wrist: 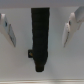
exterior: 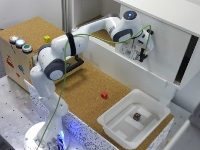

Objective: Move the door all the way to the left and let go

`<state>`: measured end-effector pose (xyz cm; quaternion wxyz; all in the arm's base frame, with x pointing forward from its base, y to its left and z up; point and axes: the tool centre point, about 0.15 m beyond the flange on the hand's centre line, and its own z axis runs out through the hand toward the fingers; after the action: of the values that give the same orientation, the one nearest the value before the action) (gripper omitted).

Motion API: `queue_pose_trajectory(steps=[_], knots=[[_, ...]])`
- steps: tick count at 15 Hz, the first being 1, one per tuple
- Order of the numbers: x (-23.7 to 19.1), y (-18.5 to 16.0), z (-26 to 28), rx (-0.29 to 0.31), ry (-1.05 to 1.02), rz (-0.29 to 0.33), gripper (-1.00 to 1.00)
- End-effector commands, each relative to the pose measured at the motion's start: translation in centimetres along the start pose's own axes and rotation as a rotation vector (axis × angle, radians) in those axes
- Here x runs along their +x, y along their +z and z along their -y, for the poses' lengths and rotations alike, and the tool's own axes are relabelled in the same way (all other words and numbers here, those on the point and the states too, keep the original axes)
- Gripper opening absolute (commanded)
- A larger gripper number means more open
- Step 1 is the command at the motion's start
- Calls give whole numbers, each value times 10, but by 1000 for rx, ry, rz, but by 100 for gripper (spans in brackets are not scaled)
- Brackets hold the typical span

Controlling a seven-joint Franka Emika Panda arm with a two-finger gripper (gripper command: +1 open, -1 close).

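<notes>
The door (exterior: 167,52) is a large flat white panel on the front of the white cabinet, toward the exterior view's right. My gripper (exterior: 141,51) is right up against it, with the arm reaching across from the left. In the wrist view the door's dark handle (wrist: 40,37) is a vertical bar on the white panel (wrist: 55,60). It stands between my two fingers (wrist: 72,27), with a gap on each side. The gripper (wrist: 40,30) is open around the handle and does not touch it.
A white plastic tray (exterior: 150,107) holding a small dark cube (exterior: 136,116) sits on the cork table at the front right. A red cube (exterior: 104,95) lies mid-table. A wooden box with buttons (exterior: 20,42) and a yellow cube (exterior: 47,38) stand at the left.
</notes>
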<state>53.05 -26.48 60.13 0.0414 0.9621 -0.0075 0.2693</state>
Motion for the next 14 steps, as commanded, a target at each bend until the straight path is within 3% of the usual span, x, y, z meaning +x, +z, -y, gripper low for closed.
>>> queue_pose_trajectory(steps=[1, 4, 5, 14], knots=[[7, 13, -10, 32, 17, -19, 100], [10, 18, -7, 29, 32, -12, 100], [12, 19, -6, 16, 37, -11, -100], [20, 23, 0, 11, 51, -5, -100]])
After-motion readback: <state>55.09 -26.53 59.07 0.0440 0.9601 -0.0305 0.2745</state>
